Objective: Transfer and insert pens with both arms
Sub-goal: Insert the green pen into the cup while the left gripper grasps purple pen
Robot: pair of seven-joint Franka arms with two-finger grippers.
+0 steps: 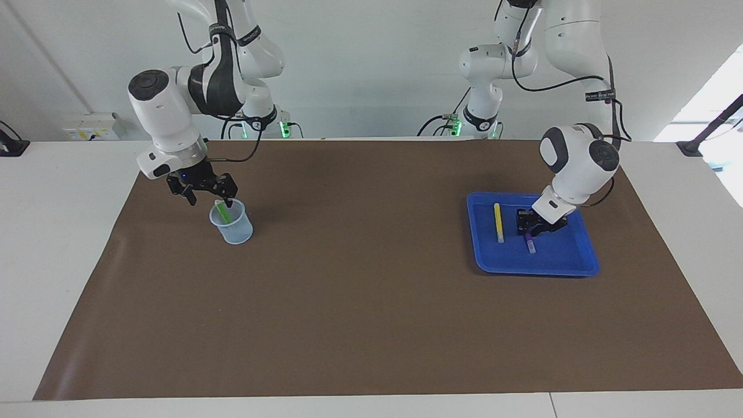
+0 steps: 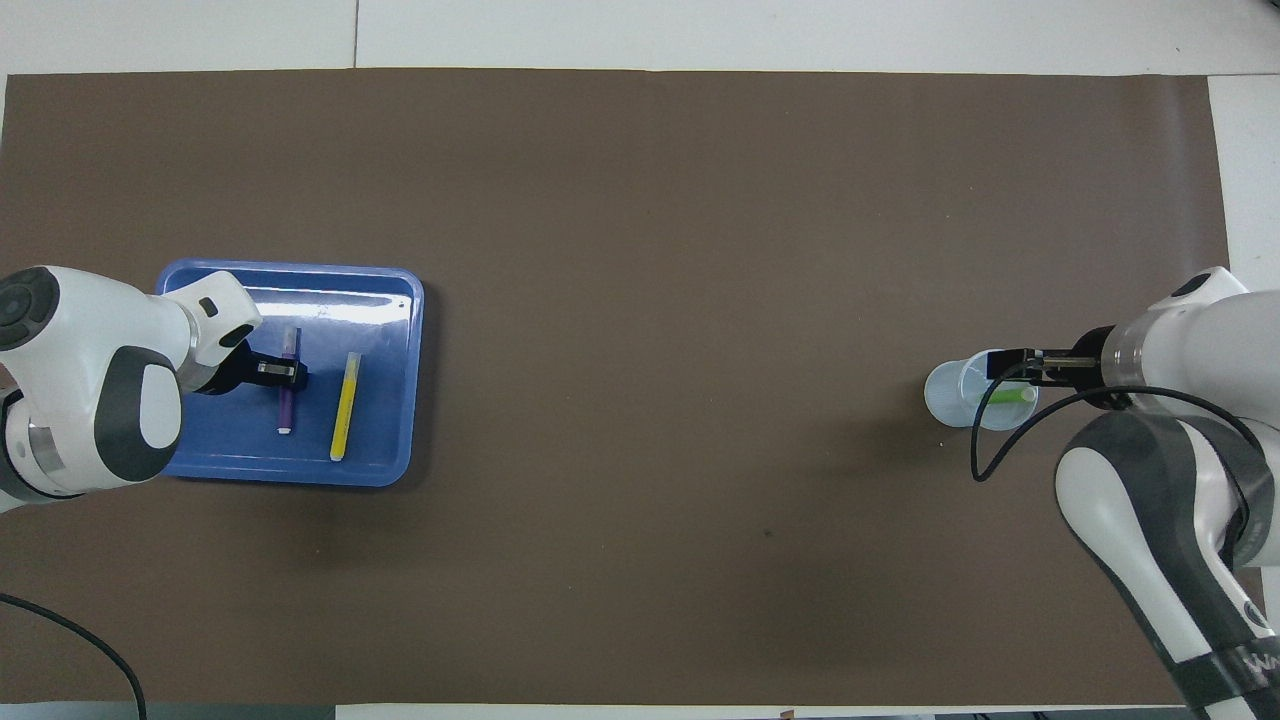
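Now: left gripper (image 1: pixel 534 226) closing across the purple pen (image 1: pixel 530 242), in the blue tray (image 1: pixel 572 264).
Pen's long axis crosses the fingers; yellow pen (image 1: pixel 498 222) lies parallel beside. Right gripper (image 1: pixel 203 191) open above cup (image 1: pixel 232 223) holding 1 green pen (image 1: pixel 221 210).

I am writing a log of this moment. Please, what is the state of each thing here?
Green marker pen: leaning in clear plastic cup.
Purple marker pen: flat in blue plastic tray, not yet gripped.
Yellow marker pen: flat in tray.
Left pincer: closing on purple pen.
Right pincer: open over cup.

I am working in a robotics lab: bare white walls, a white counter (image 1: pixel 46 232) wearing a brown mat (image 1: pixel 371 302).
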